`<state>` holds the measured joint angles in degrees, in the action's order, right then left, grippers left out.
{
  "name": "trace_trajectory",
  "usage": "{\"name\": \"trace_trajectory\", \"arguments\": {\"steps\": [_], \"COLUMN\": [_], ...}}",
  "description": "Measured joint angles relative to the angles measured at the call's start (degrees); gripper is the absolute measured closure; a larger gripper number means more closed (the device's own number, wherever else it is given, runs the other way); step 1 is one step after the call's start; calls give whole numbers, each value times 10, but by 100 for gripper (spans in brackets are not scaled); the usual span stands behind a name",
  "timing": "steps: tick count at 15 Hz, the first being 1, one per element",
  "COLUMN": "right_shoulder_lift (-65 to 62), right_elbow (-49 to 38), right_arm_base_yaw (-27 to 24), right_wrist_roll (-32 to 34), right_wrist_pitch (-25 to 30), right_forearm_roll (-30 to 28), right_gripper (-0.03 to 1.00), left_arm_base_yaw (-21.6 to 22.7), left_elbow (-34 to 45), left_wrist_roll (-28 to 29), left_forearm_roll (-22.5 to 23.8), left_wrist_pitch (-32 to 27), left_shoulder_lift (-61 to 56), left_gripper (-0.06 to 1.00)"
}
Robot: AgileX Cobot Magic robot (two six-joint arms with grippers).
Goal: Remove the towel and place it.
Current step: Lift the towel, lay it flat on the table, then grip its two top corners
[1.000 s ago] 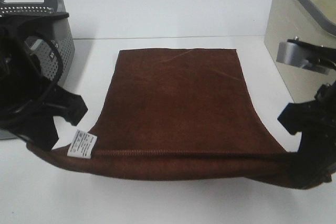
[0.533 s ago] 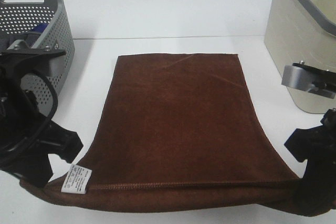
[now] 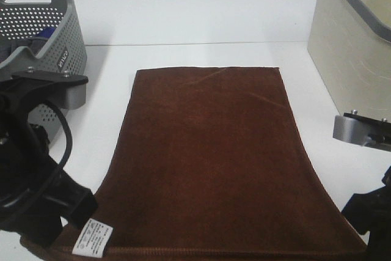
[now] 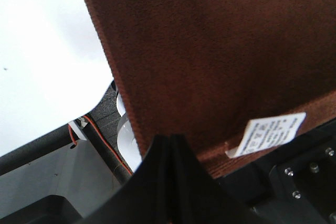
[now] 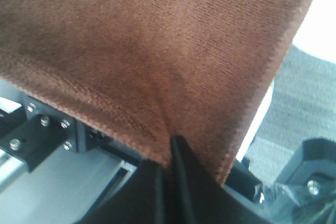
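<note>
The towel (image 3: 211, 157) is a dark reddish-brown plush cloth spread over the white table, its near edge lifted and hanging past the table front. A white care label (image 3: 93, 236) sits at its near left corner. My left gripper (image 3: 58, 236) is shut on the near left corner; the left wrist view shows the closed jaws pinching the hem of the towel (image 4: 220, 72) next to the label (image 4: 268, 135). My right gripper (image 3: 366, 246) is shut on the near right corner, seen in the right wrist view with the towel (image 5: 152, 40) bunched between the jaws.
A grey perforated basket (image 3: 40, 29) stands at the back left. A beige bin (image 3: 354, 41) with a grey rim stands at the back right. The white table (image 3: 195, 59) shows behind the towel.
Both grippers have pulled the towel's near edge toward the table front and down. The towel has slid forward, and its far edge has moved nearer.
</note>
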<state>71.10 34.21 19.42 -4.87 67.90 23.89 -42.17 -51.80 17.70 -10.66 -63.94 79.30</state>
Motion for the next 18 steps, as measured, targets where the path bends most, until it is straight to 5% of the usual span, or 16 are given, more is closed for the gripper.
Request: {"name": "trace_trajectory", "arguments": {"steps": [6, 11, 15, 18], "right_shoulder_lift": [-37, -57, -57, -57], "right_elbow": [-8, -11, -11, -7], "right_arm_base_yaw": [-1, -6, -6, -6], "right_wrist_roll": [-2, -2, -2, -2], "right_wrist_pitch": [6, 17, 18, -16], "right_forearm_roll": [-18, -48, -41, -44], "right_gripper": [88, 30, 27, 27], "left_arm_base_yaw": [-41, -41, -41, -41], "left_elbow": [2, 8, 8, 8], "left_wrist_roll": [19, 19, 22, 55], "left_forearm_roll": [20, 34, 37, 82], "left_wrist_pitch": [-19, -53, -53, -52], "left_shoulder_lift": [-4, -5, -5, -5], "left_gripper": [91, 33, 30, 29]}}
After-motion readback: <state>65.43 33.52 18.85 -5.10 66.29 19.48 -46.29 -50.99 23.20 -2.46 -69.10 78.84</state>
